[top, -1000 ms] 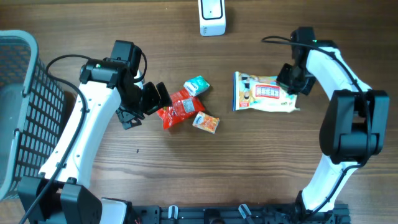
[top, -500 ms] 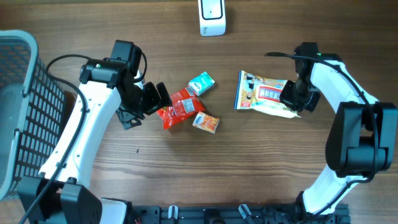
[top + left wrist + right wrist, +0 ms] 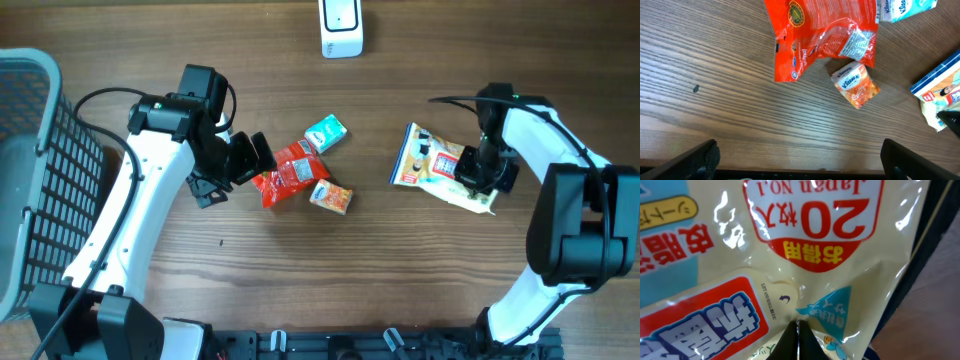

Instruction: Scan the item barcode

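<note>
The item, a cream packet (image 3: 435, 165) with red and blue print, hangs tilted at the right of the table. My right gripper (image 3: 478, 168) is shut on its right end. In the right wrist view the packet (image 3: 790, 255) fills the frame, and the right gripper (image 3: 798, 335) pinches a fold of its film. My left gripper (image 3: 240, 158) stands open just left of a red packet (image 3: 290, 172), holding nothing. Bare wood lies between the left gripper's (image 3: 800, 160) fingers (image 3: 702, 160). A white scanner (image 3: 341, 28) stands at the far edge.
A teal tissue pack (image 3: 325, 133) and an orange tissue pack (image 3: 331, 197) lie beside the red packet (image 3: 820, 35). The orange pack (image 3: 856, 85) also shows in the left wrist view. A grey wire basket (image 3: 40, 200) stands at the left edge.
My right gripper has carried the cream packet to the right and toward the table's front, tilting it off the wood. The left arm and the orange pack have not moved.
</note>
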### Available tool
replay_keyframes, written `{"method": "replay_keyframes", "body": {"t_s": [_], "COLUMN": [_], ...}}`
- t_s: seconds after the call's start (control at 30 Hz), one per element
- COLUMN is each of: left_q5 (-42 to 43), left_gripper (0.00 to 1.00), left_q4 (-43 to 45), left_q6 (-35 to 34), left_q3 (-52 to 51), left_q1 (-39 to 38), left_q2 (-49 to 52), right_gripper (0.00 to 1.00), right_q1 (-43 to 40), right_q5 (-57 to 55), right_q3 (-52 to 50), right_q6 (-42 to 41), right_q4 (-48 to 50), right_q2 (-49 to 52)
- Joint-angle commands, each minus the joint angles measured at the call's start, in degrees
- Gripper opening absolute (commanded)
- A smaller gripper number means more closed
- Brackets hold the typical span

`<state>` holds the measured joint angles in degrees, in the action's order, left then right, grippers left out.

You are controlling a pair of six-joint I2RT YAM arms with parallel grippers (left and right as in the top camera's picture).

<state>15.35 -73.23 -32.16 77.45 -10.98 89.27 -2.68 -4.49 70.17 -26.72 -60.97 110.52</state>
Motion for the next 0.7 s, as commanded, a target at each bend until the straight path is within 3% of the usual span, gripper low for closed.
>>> {"method": "replay_keyframes", "body": {"t_s": [0.0,0.07,0.17,0.27,0.4,0.53,0.6,0.67], "left_q5": [0.2,0.2,0.2,0.2,0.2,0.2,0.2,0.2], "left_gripper": [1.0,1.0,1.0,1.0,1.0,1.0,1.0,1.0], "left_q4": [0.0,0.0,0.0,0.0,0.0,0.0,0.0,0.0], "left_q6": [0.9,0.9,0.9,0.9,0.9,0.9,0.9,0.9], "left_q3": [0.0,0.0,0.0,0.0,0.0,0.0,0.0,0.0], "left_q1": [-0.2,-0.2,-0.2,-0.2,-0.2,-0.2,-0.2,-0.2], "left_q2": [0.1,0.1,0.1,0.1,0.1,0.1,0.1,0.1], "right_gripper": [0.04,0.04,0.05,0.09,0.12,0.14,0.14,0.07], "right_q1": [-0.1,0.0,1.0,2.8,6.8,15.8,19.1,20.1], "right_q5": [-4.8,0.9,24.5,18.9,25.9,27.0,26.8,25.3], "right_q3": [2.5,9.7,13.0,9.0,-1.0,-1.7,1.0,8.2], "right_q6": [-2.4,1.0,18.5,13.0,8.6,8.5,9.2,11.3], "right_q4": [-5.9,-11.6,-7.0,-2.2,11.3,18.1,18.0,11.1], "right_q2": [0.7,0.6,0.6,0.7,0.8,0.8,0.7,0.7]}}
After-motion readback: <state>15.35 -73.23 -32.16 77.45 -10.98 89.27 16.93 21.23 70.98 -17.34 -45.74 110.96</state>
